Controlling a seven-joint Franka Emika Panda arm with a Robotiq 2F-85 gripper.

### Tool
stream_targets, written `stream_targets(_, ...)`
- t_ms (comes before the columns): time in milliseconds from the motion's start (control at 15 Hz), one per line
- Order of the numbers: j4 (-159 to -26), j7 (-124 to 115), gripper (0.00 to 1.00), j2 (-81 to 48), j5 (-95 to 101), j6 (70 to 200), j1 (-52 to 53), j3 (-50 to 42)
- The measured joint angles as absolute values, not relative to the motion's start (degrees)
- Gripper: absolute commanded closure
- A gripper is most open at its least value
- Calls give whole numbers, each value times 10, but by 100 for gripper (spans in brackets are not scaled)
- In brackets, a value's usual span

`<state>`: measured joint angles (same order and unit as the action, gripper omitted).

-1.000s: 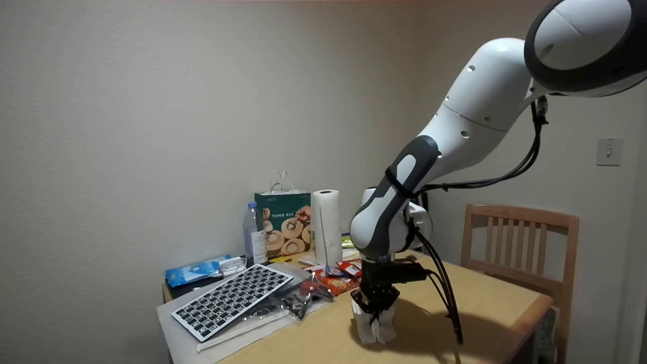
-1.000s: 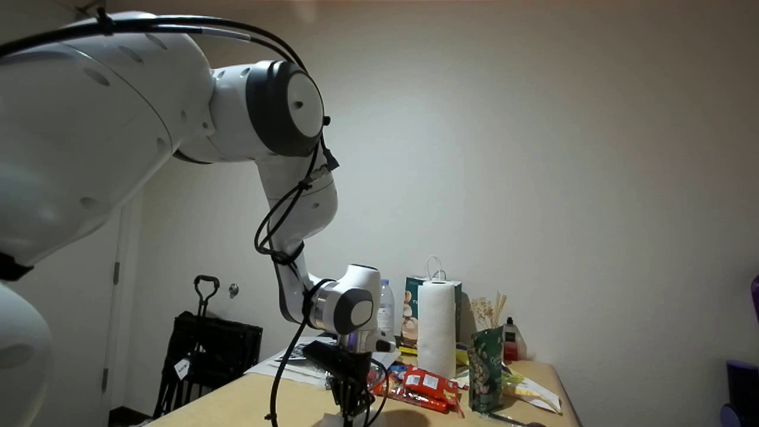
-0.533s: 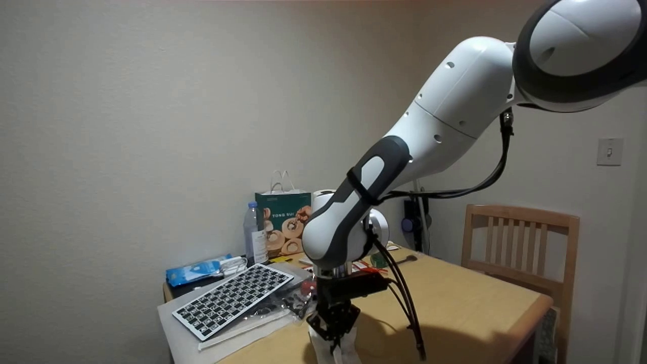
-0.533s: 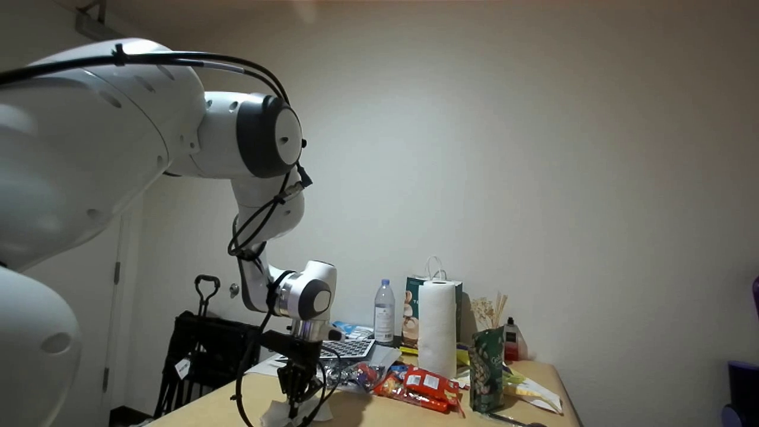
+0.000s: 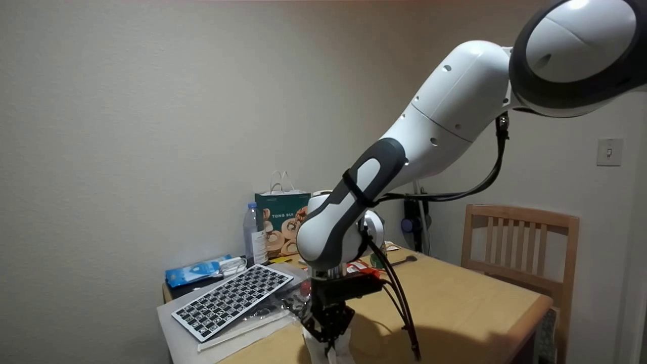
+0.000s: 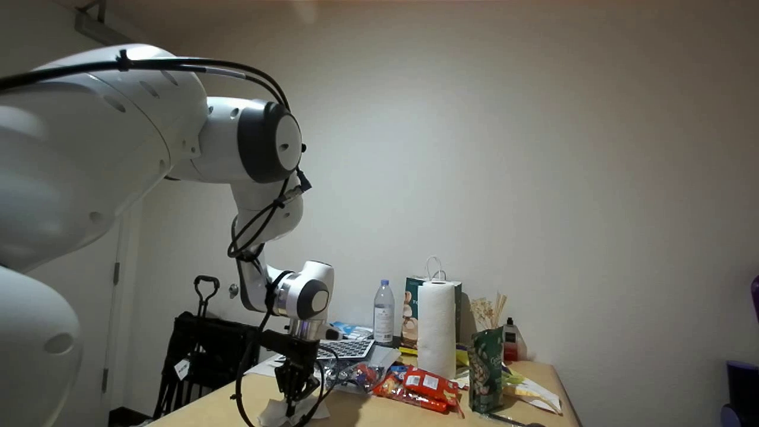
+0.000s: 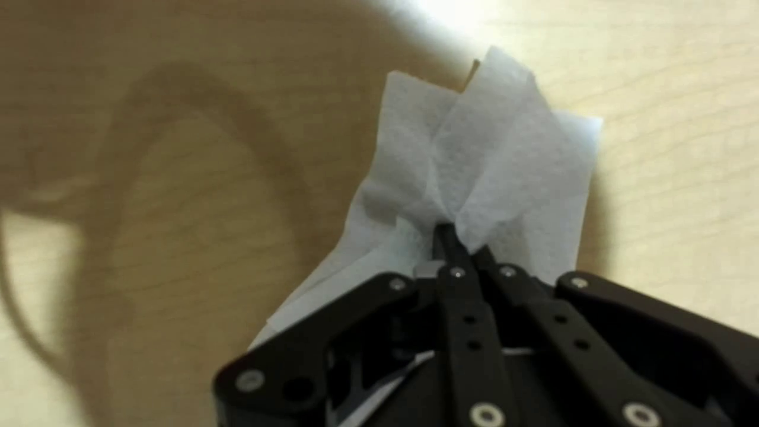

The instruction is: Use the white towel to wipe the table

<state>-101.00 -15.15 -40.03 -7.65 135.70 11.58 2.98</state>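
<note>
While clamped on the white towel (image 7: 510, 160), held low over the table (image 7: 670, 207)

Pinched by the gripper (image 7: 464, 244), with jaws together on a fold. Fanning out past the grip toward twelve o'clock in the wrist view, trailing beneath the jaws toward eight. Placed at four o'clock from the keyboard (image 5: 232, 302) in an exterior view; at eight from the paper-towel roll (image 6: 437, 329) in an exterior view. Cannot tell whether touching the table or just above.

1 bottle (image 5: 255, 235) stands beside 1 bag (image 5: 283, 227), near 1 keyboard (image 5: 232, 302); red packets (image 6: 442, 388) lie near 1 roll (image 6: 437, 329), 1 chair (image 5: 523, 277) well apart.
</note>
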Motion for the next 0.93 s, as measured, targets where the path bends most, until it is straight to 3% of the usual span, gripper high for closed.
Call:
stream_targets(467, -832, -144, 98, -492, -40, 1210, 191, 70)
stream_targets(933, -799, -136, 100, -510, -36, 1198, 202, 74)
